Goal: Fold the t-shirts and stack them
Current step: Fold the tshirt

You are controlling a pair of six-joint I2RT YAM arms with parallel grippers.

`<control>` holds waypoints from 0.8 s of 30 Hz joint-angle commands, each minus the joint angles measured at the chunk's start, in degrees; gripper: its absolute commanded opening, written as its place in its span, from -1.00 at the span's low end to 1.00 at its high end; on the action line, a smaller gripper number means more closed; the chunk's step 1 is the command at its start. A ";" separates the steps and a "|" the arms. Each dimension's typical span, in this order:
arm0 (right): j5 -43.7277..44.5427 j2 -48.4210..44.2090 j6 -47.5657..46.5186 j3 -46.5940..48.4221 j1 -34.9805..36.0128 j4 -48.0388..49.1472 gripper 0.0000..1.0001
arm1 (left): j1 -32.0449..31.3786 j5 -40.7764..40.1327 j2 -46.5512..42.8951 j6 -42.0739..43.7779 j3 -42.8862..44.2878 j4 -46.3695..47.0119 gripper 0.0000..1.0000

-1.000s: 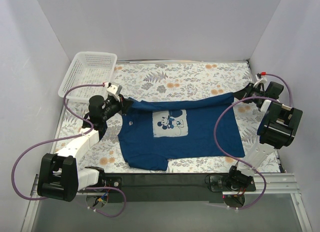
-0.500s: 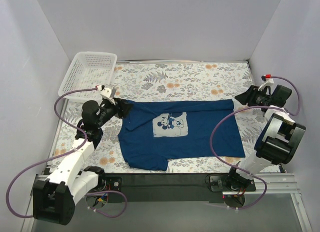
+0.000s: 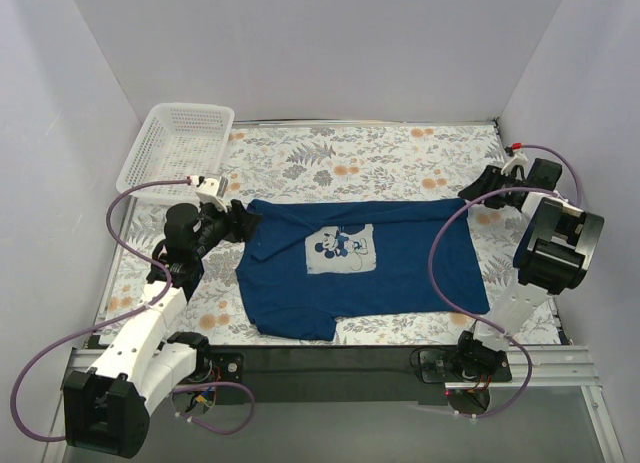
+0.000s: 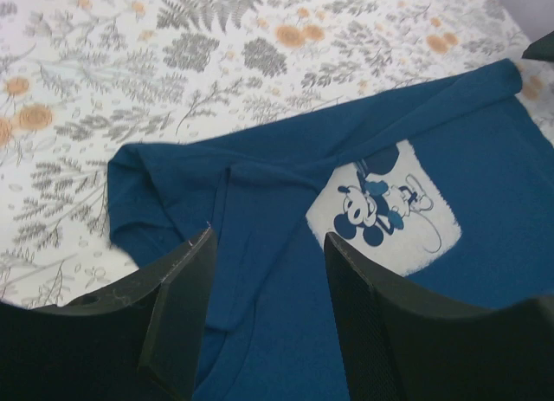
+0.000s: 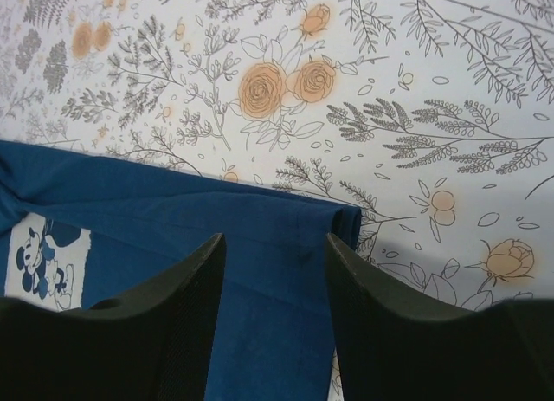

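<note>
T-shirt lies flat on the flowered table, print up, its far edge apparently doubled over into a band. My left gripper hangs with jaws parted over the left end, and my right gripper is likewise parted just past the right corner; neither holds anything. For the next fold I would pinch both layers at matching corners and lift evenly. Bare table lies beyond; the basket and side walls crowd my arms.

The surface is covered in a pale floral pattern of grey ferns and orange blossoms. A navy t-shirt lies spread across its middle, mouse print facing up. A white mesh basket sits at the far left corner.
</note>
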 commanded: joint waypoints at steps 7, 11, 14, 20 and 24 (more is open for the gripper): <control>3.44 6.02 -1.45 9.21 1.03 -5.55 -0.11 | -0.07 -5.29 -3.69 1.27 0.62 -7.27 0.01; 4.58 7.52 -1.62 11.14 2.25 -7.13 -0.15 | -0.07 -5.03 -3.61 1.45 0.71 -7.36 0.01; 5.81 7.78 -1.80 11.06 2.78 -7.49 -0.16 | -0.07 -4.94 -3.78 1.62 0.88 -7.53 0.01; 7.05 7.87 -2.06 10.44 2.96 -7.93 -0.22 | -0.07 -4.94 -4.05 1.71 0.79 -7.71 0.02; 7.22 7.43 -2.41 10.00 2.96 -8.28 -0.41 | -0.07 -5.02 -4.22 1.62 0.79 -7.71 0.02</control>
